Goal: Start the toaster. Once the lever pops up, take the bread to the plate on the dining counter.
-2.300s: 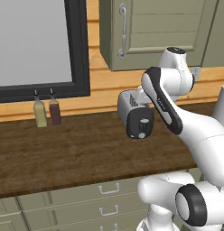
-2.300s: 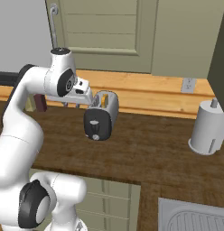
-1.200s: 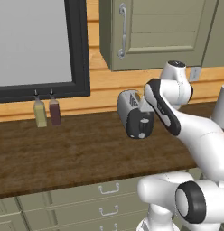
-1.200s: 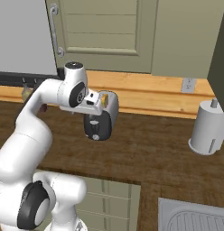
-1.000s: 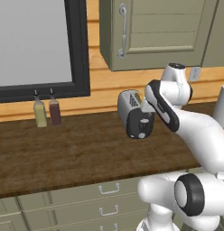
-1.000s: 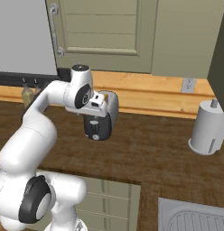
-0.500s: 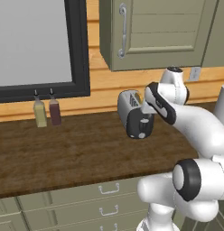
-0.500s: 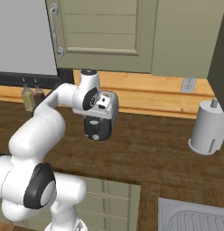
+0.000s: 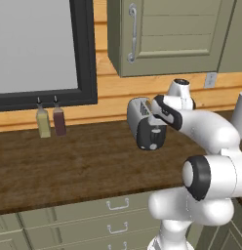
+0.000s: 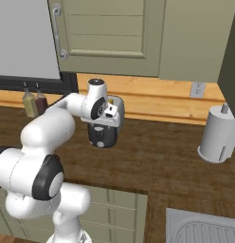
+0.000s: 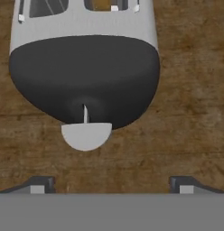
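Wood worktop (image 9: 69,166): dark wood-grain slab over olive-green drawers; it carries everything below.
Bottles (image 9: 50,122): two small ones, yellowish and dark red, at the back wall, well apart from the work.
Toaster (image 9: 145,124): silver-grey body, glossy black end panel facing the robot; stands upright near the back of the worktop.
Bread (image 11: 102,4): a tan patch shows in one top slot in the hand view; too small to confirm as the slice.
Lever (image 11: 86,136): pale grey knob on a short stem on the black panel, seen from above in the hand view.
Gripper (image 11: 111,186): hovers directly above the toaster's black end, looking straight down; jaws spread wide, one tip on each side of the lever line, holding nothing and touching nothing.
Paper-towel roll (image 10: 216,135): far right, clear of the arm.
Risk 1: knob sits off-centre between the wide tips; a straight descent may pass beside it and leave the toaster unstarted.
Risk 2: a tip landing on the curved glossy panel could slide off or shove the toaster back.
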Controlling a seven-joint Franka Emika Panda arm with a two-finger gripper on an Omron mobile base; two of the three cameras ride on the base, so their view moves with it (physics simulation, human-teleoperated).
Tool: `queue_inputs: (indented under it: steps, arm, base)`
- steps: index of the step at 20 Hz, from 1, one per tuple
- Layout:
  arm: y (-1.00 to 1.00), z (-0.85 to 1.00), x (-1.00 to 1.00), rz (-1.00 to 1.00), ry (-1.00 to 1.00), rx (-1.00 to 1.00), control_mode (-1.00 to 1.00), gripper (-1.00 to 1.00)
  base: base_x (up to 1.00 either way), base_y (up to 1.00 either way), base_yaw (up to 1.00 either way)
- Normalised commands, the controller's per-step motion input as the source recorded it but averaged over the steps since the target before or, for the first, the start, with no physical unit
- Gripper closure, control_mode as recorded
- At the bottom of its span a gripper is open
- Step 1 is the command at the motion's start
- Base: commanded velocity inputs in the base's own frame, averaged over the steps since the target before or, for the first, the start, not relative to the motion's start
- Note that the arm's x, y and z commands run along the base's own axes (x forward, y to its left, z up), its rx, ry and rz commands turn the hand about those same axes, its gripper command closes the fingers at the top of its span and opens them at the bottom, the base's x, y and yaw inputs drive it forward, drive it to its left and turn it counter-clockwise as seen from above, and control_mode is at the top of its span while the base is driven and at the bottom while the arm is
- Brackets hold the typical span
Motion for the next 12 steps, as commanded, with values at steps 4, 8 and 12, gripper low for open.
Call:
queue_inputs:
  steps: [4, 8, 12]
  arm:
    - [0.00, -0.17, 0.26, 0.00, 0.00, 0.00, -1.00, -1.00]
    - [0.00, -0.23, 0.23, 0.00, 0.00, 0.00, -1.00, -1.00]
    - [0.00, -0.20, 0.16, 0.00, 0.00, 0.00, -1.00, -1.00]
  base:
    - [0.00, 0.00, 0.00]
    - [0.00, 0.00, 0.00]
    - [0.00, 0.00, 0.00]
